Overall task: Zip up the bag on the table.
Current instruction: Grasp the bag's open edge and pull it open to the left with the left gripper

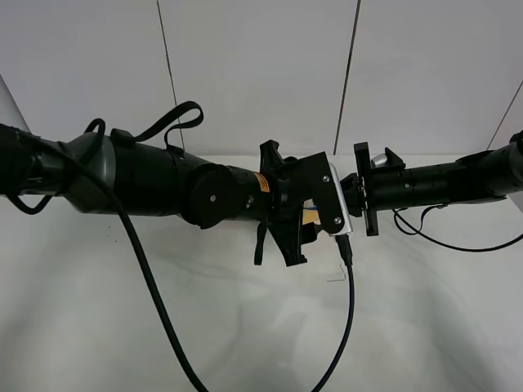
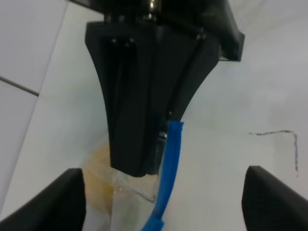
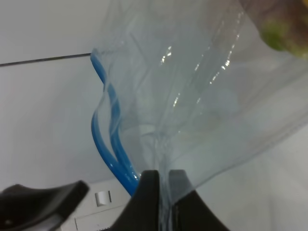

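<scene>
The bag is almost hidden under the two arms in the high view; a bit of orange and blue (image 1: 310,215) shows between them. My right gripper (image 3: 163,178) is shut on the clear plastic of the bag (image 3: 202,86) right beside its blue zipper strip (image 3: 108,144), whose two tracks stand apart there. In the left wrist view the right gripper's black fingers (image 2: 139,120) pinch the bag next to the blue strip (image 2: 171,159). My left gripper (image 2: 163,173) is open, one finger (image 2: 48,202) on each side of the bag's top. An orange (image 2: 98,178) shows through the plastic.
The white table (image 1: 98,327) lies under both arms, with the panelled wall (image 1: 253,73) behind. A black cable (image 1: 351,310) hangs from the left wrist across the table's front. A thin pen mark (image 2: 288,139) is on the tabletop near the grippers.
</scene>
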